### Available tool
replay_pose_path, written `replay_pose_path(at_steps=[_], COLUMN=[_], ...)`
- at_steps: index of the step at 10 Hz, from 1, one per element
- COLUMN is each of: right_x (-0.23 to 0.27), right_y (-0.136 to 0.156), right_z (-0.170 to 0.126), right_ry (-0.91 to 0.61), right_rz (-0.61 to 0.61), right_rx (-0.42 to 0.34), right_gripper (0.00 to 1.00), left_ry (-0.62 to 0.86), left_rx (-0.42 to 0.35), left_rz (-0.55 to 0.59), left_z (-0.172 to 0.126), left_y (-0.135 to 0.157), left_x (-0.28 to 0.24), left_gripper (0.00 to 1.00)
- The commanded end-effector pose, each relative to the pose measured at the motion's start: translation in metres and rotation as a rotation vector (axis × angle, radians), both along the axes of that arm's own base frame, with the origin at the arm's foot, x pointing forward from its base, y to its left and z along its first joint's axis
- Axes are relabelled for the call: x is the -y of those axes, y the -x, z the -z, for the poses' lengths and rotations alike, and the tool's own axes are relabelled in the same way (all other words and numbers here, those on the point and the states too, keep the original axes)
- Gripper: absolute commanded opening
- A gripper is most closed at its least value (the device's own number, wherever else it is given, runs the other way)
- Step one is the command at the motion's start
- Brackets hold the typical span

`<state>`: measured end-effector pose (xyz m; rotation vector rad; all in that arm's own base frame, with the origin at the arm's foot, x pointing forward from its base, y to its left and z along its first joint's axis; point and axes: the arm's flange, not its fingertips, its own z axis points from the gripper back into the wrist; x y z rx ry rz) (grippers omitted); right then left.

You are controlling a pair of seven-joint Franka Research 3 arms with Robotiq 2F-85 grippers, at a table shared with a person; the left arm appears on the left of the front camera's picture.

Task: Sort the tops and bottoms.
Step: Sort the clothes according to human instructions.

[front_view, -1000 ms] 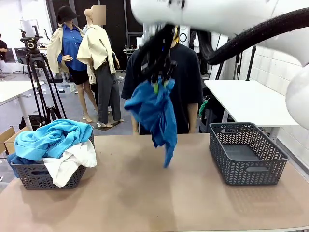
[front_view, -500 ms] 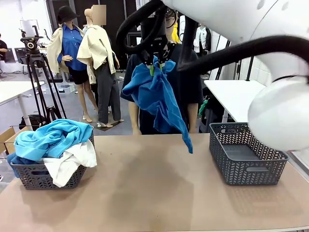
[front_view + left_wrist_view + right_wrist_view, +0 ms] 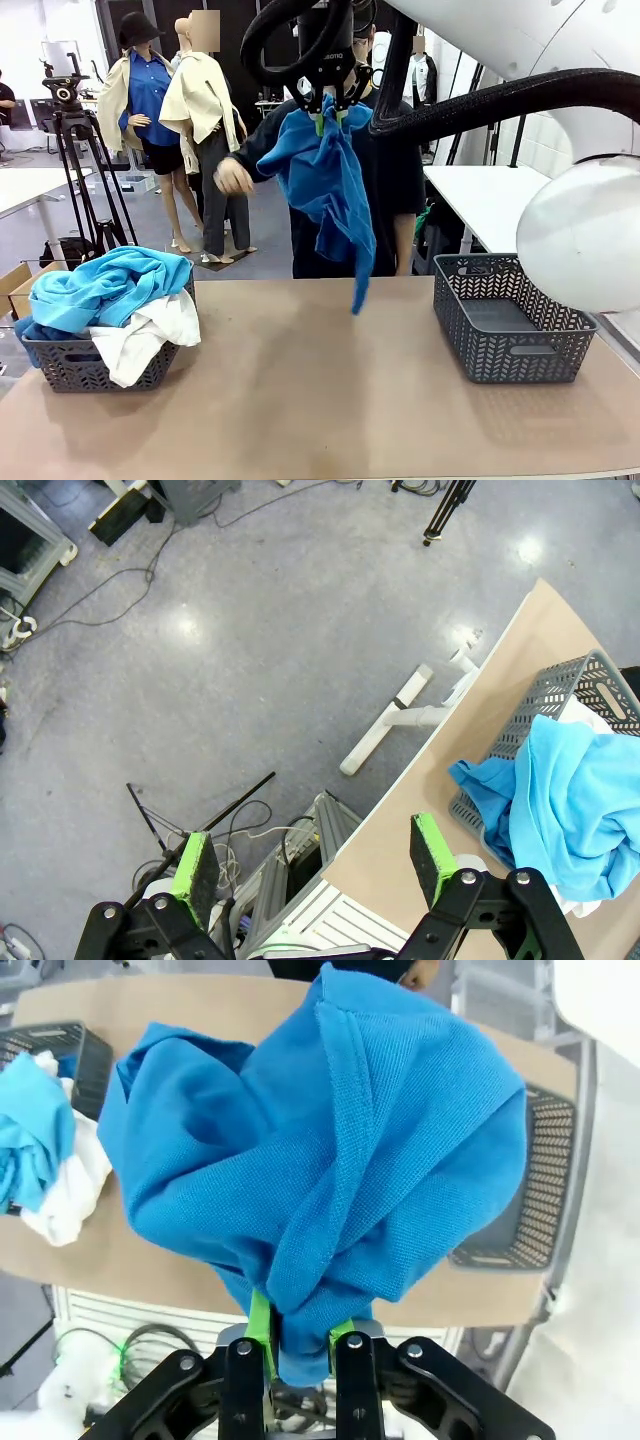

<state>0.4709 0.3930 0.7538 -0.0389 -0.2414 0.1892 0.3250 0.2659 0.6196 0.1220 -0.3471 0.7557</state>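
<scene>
2 grey plastic baskets sit on the tan table (image 3: pixel 300 400), well apart, 1 near each end. Going from the left, the left basket (image 3: pixel 80 365) is heaped with garments: a turquoise top (image 3: pixel 105 285) on the pile, a white top (image 3: pixel 150 340) spilling over the front rim, and a patch of darker blue cloth (image 3: pixel 35 330) at the left edge. Behind it stand a tripod with a camera (image 3: pixel 65 95) and, farther back, a white table (image 3: pixel 25 185) on a grey floor. Across the table, at its far side, a person in a black shirt (image 3: pixel 395 170) stands with 1 hand (image 3: pixel 233 177) raised beside the hanging cloth. High over the middle of the table the right gripper (image 3: pixel 328 105) points down with its green-padded fingers (image 3: pixel 260 1320) clamped on a bunched fold of a royal blue top (image 3: pixel 330 185); the wrist view shows the fold pinched between the 2 pads and the rest of the garment billowing out beyond them, clear of the tabletop. To the right, the right basket (image 3: pixel 510 320) holds nothing, with another white table (image 3: pixel 510 210) behind it. The left gripper (image 3: pixel 310 865) hangs off the table's left end over bare concrete floor, its 2 fingers spread wide apart with nothing between them.
</scene>
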Motion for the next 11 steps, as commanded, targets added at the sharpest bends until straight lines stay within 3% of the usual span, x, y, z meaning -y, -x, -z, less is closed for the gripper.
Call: replay_pose_path(at_steps=[1, 11], right_x=[-0.002, -0.002], right_y=[-0.0011, -0.0011], right_z=[0.0027, 0.0027], right_ry=[0.002, 0.002], right_rz=[-0.007, -0.007], right_rx=[-0.003, -0.003], right_gripper=[0.0, 0.0], left_ry=[0.002, 0.002], left_rx=[-0.01, -0.01], left_rz=[0.011, 0.011], left_z=[-0.0025, -0.0025], left_y=[0.0012, 0.0012], left_x=[-0.002, -0.002], left_gripper=[1.0, 1.0])
